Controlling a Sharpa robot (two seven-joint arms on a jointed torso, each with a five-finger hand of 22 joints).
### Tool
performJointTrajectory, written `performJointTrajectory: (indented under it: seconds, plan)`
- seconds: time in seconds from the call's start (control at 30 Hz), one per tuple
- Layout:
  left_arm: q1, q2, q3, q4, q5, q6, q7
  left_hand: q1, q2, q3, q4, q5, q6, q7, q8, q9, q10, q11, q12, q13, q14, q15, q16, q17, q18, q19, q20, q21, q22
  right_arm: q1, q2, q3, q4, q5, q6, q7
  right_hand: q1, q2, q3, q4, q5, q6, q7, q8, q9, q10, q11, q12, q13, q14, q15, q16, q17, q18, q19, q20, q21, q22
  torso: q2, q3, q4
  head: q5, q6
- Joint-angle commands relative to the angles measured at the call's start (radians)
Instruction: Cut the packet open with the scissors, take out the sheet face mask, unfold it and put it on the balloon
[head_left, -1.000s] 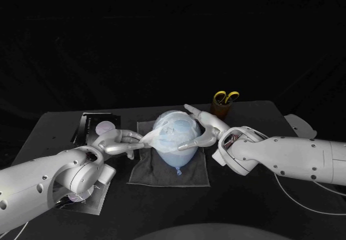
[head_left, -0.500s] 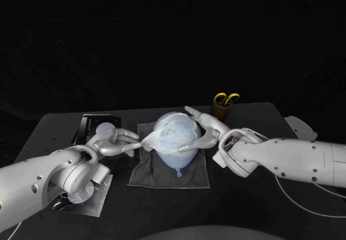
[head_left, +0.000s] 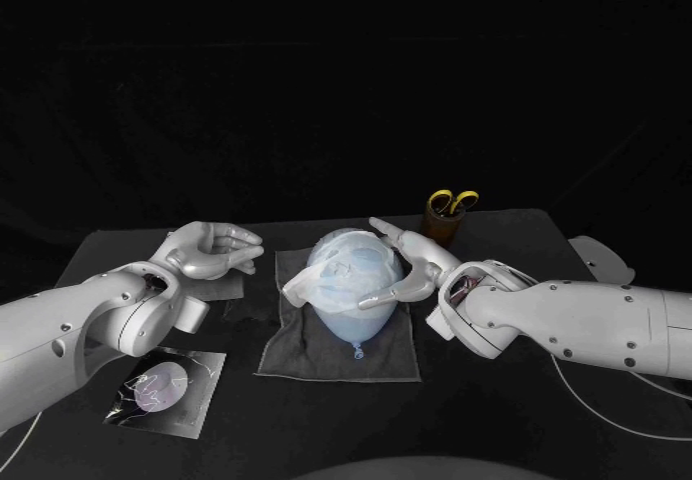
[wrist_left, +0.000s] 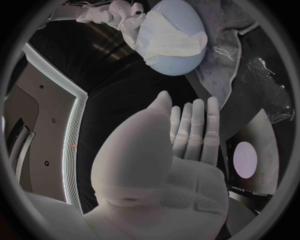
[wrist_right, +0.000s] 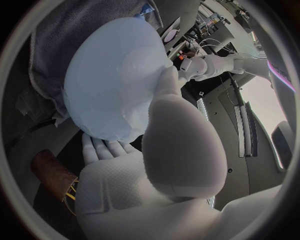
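Note:
The pale blue balloon (head_left: 351, 312) lies on a grey cloth (head_left: 339, 352) at the table's middle, with the white sheet mask (head_left: 343, 272) draped over its upper part. A loose flap of the mask hangs off the side toward my left arm. My right hand (head_left: 405, 263) cups the balloon's side, thumb on the mask's lower edge, fingers round the top. In the right wrist view the balloon (wrist_right: 112, 80) lies against that hand (wrist_right: 165, 135). My left hand (head_left: 211, 249) hovers apart from the balloon, holding nothing. The left wrist view shows its fingers (wrist_left: 190, 127) stretched out, and the mask (wrist_left: 169, 32) beyond them.
Yellow-handled scissors (head_left: 453, 200) stand in a brown cup (head_left: 441, 222) at the back right. The cut packet (head_left: 165, 386) lies at the front left beside my left arm. A grey flat piece (head_left: 219, 289) lies under my left hand.
My left hand has let go of the mask's edge and drawn back to the left and up. The mask's flap hangs loose. The right hand has stayed on the balloon.

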Motion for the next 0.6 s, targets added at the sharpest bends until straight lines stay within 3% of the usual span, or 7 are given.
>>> performJointTrajectory:
  seconds: [0.03, 0.1, 0.13, 0.2, 0.3, 0.6]
  plan:
    - [0.015, 0.025, 0.003, 0.004, -0.062, 0.001, 0.049, 0.009, 0.003, 0.042, 0.004, -0.007, 0.084, -0.012, -0.024, -0.023, 0.095, -0.039, 0.040, 0.011, 0.097, -0.043, 0.084, 0.034, 0.015, 0.068, -0.041, 0.074, 0.041, -0.005, 0.003, -0.004, 0.000, 0.004, 0.048, -0.003, 0.011, 0.002, 0.001, 0.000, 0.004, 0.008, 0.102, 0.006, 0.002, 0.009, 0.001, 0.007, 0.001, 0.007, 0.002, 0.004, 0.000, 0.000, 0.004, 0.000, 0.002, -0.001, 0.000, 0.0000, 0.0008, 0.001, 0.004]
    - [0.021, 0.043, 0.003, 0.005, -0.095, 0.004, 0.043, 0.003, 0.002, 0.055, 0.005, -0.001, 0.112, -0.020, -0.034, -0.031, 0.115, -0.050, 0.047, 0.013, 0.118, -0.054, 0.111, 0.047, 0.014, 0.081, -0.055, 0.101, 0.057, -0.005, 0.004, -0.004, 0.000, 0.005, 0.049, -0.003, 0.011, 0.002, 0.001, 0.000, 0.004, 0.009, 0.101, 0.006, 0.002, 0.010, 0.001, 0.008, 0.001, 0.007, 0.002, 0.004, 0.000, 0.000, 0.004, 0.000, 0.002, -0.001, 0.000, -0.0004, -0.0002, 0.001, 0.007]
    - [0.024, 0.054, 0.004, 0.005, -0.110, 0.003, 0.038, -0.016, -0.011, 0.081, 0.001, -0.005, 0.143, -0.028, -0.070, -0.052, 0.122, -0.058, 0.044, 0.012, 0.138, -0.063, 0.155, 0.070, 0.012, 0.088, -0.076, 0.150, 0.089, -0.005, 0.005, -0.004, -0.001, 0.005, 0.048, -0.003, 0.011, 0.002, 0.001, 0.000, 0.004, 0.011, 0.100, 0.007, 0.003, 0.011, 0.001, 0.009, 0.001, 0.007, 0.002, 0.004, 0.000, 0.000, 0.004, -0.001, 0.002, -0.002, 0.000, -0.0003, -0.0003, 0.000, 0.008]
    - [0.028, 0.075, 0.004, 0.004, -0.138, -0.005, 0.028, -0.060, -0.022, 0.075, 0.007, -0.002, 0.144, -0.027, -0.088, -0.061, 0.130, -0.056, 0.047, 0.014, 0.162, -0.063, 0.185, 0.084, 0.012, 0.094, -0.079, 0.168, 0.101, -0.005, 0.007, -0.004, -0.001, 0.005, 0.048, -0.004, 0.012, 0.002, 0.002, 0.000, 0.004, 0.014, 0.097, 0.008, 0.005, 0.014, 0.001, 0.011, 0.002, 0.008, 0.002, 0.004, 0.000, 0.000, 0.004, -0.001, 0.002, -0.002, 0.000, 0.0001, -0.0006, 0.000, 0.009]
    - [0.032, 0.103, 0.005, 0.000, -0.177, -0.023, 0.015, -0.127, -0.047, 0.049, 0.010, -0.002, 0.142, -0.020, -0.109, -0.070, 0.127, -0.051, 0.049, 0.017, 0.173, -0.060, 0.206, 0.095, 0.011, 0.096, -0.081, 0.180, 0.109, -0.005, 0.008, -0.004, -0.002, 0.005, 0.049, -0.006, 0.012, 0.003, 0.003, 0.000, 0.004, 0.017, 0.094, 0.010, 0.006, 0.014, 0.001, 0.013, 0.002, 0.009, 0.002, 0.004, 0.001, 0.000, 0.006, -0.001, 0.002, 0.000, 0.000, 0.0008, 0.0000, 0.000, 0.011]
    - [0.038, 0.162, 0.006, -0.011, -0.260, -0.063, -0.022, -0.156, -0.073, 0.027, 0.006, -0.002, 0.156, -0.020, -0.131, -0.078, 0.098, -0.045, 0.050, 0.024, 0.124, -0.051, 0.192, 0.095, 0.006, 0.062, -0.073, 0.167, 0.107, -0.005, 0.011, -0.004, -0.003, 0.005, 0.053, -0.014, 0.011, 0.003, 0.003, 0.001, 0.004, 0.029, 0.088, 0.015, 0.012, 0.020, 0.001, 0.020, 0.003, 0.012, 0.002, 0.004, 0.002, 0.000, 0.007, -0.001, 0.002, -0.001, -0.001, 0.0008, 0.0002, 0.002, 0.013]
